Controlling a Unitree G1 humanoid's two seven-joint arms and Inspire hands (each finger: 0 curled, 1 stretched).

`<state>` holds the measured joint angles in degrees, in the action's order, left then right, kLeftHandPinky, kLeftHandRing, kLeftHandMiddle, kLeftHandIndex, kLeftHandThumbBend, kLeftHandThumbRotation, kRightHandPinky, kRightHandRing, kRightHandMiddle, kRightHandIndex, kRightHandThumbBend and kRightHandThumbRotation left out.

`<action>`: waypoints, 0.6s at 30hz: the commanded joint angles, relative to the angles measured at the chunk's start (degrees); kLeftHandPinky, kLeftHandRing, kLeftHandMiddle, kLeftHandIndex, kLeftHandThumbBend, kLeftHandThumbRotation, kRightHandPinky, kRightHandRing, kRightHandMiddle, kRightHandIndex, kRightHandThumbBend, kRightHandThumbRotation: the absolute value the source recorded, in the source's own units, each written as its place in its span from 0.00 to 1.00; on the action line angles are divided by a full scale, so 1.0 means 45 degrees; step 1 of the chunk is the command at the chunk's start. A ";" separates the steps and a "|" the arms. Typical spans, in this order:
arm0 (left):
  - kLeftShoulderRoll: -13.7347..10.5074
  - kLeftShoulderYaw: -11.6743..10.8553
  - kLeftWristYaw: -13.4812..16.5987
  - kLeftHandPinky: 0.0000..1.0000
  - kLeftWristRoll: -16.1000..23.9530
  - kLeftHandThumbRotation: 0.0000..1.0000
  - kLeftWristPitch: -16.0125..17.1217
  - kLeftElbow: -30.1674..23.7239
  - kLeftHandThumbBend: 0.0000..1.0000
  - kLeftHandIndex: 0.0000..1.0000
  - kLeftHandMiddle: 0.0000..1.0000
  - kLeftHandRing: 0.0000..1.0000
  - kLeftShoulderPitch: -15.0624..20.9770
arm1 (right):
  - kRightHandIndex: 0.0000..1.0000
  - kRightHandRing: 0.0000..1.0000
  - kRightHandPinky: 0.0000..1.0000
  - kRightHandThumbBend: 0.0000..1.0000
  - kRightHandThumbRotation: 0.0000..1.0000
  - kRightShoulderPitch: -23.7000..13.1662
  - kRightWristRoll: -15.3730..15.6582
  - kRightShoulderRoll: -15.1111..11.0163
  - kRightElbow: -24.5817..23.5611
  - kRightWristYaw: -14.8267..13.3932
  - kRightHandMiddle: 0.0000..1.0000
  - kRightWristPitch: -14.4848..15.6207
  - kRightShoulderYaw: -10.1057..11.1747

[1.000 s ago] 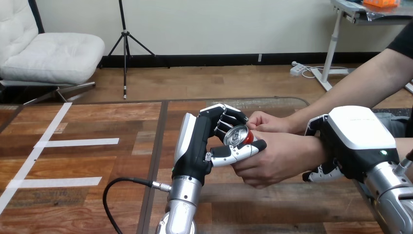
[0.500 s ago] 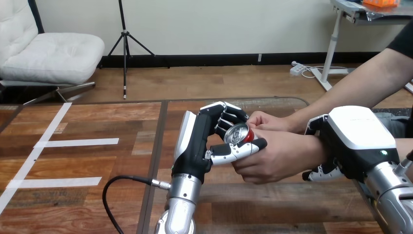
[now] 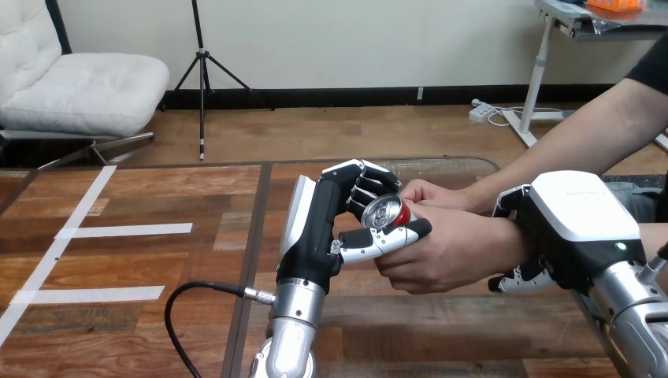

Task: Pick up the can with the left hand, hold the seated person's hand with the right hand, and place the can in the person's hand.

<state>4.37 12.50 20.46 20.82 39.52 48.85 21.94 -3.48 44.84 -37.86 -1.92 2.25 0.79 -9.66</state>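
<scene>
the can (image 3: 384,213) sits just right of the frame's centre, above the table (image 3: 157,260), clamped in the left hand (image 3: 323,228). that hand's fingers (image 3: 364,183) curl over the can's far side and its thumb (image 3: 382,240) lies across the near side. the can is tilted. its silver top faces the camera and slightly up, and its red side shows at the right edge of the top. the long axis runs from that top away and down to the right, toward the person's nearer hand (image 3: 449,252).

that hand is cupped at the can's right and lower side and touches the robot thumb. the person's farther hand (image 3: 429,194) lies just beside the curled fingers, at the can's upper right.

the right hand (image 3: 579,228) is at the frame's right side, set over the person's wrist (image 3: 512,240). its fingers (image 3: 516,279) curl under the wrist from below, so it is closed on the wrist.

the table's far edge runs across the frame just above the hands. a dark seam runs down the wood just left of the left forearm. left of that seam the tabletop is open wood crossed by white tape strips (image 3: 134,230), well apart from the hands. to the right the space is crowded by the person's arms and the right hand.
</scene>
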 commanded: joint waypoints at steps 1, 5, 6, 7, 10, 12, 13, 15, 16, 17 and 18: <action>0.0018 0.0090 -0.0111 0.37 -0.0016 0.00 0.0660 -0.0830 0.65 0.51 0.48 0.42 0.0354 | 0.48 0.25 0.18 0.83 0.00 -0.0508 -0.0340 0.0500 0.0313 0.0069 0.35 -0.0135 -0.0123; -0.0032 0.0117 -0.0180 0.42 0.0017 0.00 0.0672 -0.0800 0.67 0.55 0.52 0.47 0.0362 | 0.48 0.27 0.20 0.83 0.00 -0.0538 -0.0316 0.0498 0.0356 0.0070 0.36 -0.0120 -0.0132; -0.0041 0.0122 -0.0197 0.43 0.0021 0.00 0.0672 -0.0796 0.68 0.56 0.53 0.48 0.0363 | 0.48 0.27 0.20 0.83 0.00 -0.0542 -0.0315 0.0498 0.0358 0.0076 0.36 -0.0114 -0.0133; -0.0073 0.0147 -0.0305 0.43 0.0022 0.00 0.0602 -0.0819 0.68 0.56 0.54 0.49 0.0361 | 0.48 0.27 0.20 0.83 0.00 -0.0544 -0.0323 0.0503 0.0348 0.0101 0.36 -0.0092 -0.0130; -0.0167 0.0221 -0.0601 0.49 0.0070 0.00 0.0306 -0.0932 0.71 0.61 0.60 0.56 0.0350 | 0.48 0.27 0.20 0.82 0.00 -0.0546 -0.0339 0.0512 0.0326 0.0147 0.36 -0.0052 -0.0122; -0.0233 0.0269 -0.0792 0.56 0.0134 0.03 0.0062 -0.1031 0.72 0.67 0.67 0.63 0.0339 | 0.48 0.27 0.20 0.82 0.00 -0.0547 -0.0343 0.0516 0.0321 0.0163 0.36 -0.0037 -0.0118; -0.0316 0.0330 -0.0971 0.59 0.0212 0.04 -0.0142 -0.1117 0.73 0.70 0.69 0.66 0.0331 | 0.48 0.27 0.20 0.82 0.00 -0.0542 -0.0344 0.0517 0.0307 0.0172 0.36 -0.0027 -0.0116; -0.0401 0.0387 -0.1176 0.70 0.0291 0.13 -0.0360 -0.1232 0.76 0.80 0.79 0.77 0.0311 | 0.48 0.27 0.20 0.82 0.00 -0.0535 -0.0344 0.0518 0.0291 0.0181 0.36 -0.0018 -0.0114; -0.0464 0.0436 -0.1292 0.73 0.0365 0.15 -0.0522 -0.1323 0.77 0.82 0.82 0.80 0.0291 | 0.48 0.27 0.20 0.82 0.00 -0.0527 -0.0345 0.0517 0.0304 0.0131 0.36 -0.0055 -0.0109; -0.0498 0.0462 -0.1365 0.76 0.0407 0.18 -0.0630 -0.1399 0.78 0.86 0.85 0.83 0.0268 | 0.48 0.26 0.20 0.82 0.00 -0.0522 -0.0347 0.0517 0.0317 0.0092 0.35 -0.0084 -0.0105; -0.0521 0.0479 -0.1423 0.79 0.0434 0.20 -0.0716 -0.1468 0.79 0.88 0.88 0.86 0.0246 | 0.48 0.26 0.20 0.82 0.00 -0.0519 -0.0348 0.0517 0.0326 0.0067 0.35 -0.0104 -0.0102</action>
<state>3.08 12.95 16.11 21.20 37.69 46.65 21.58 -3.48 44.81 -37.85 -1.68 2.51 0.95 -9.67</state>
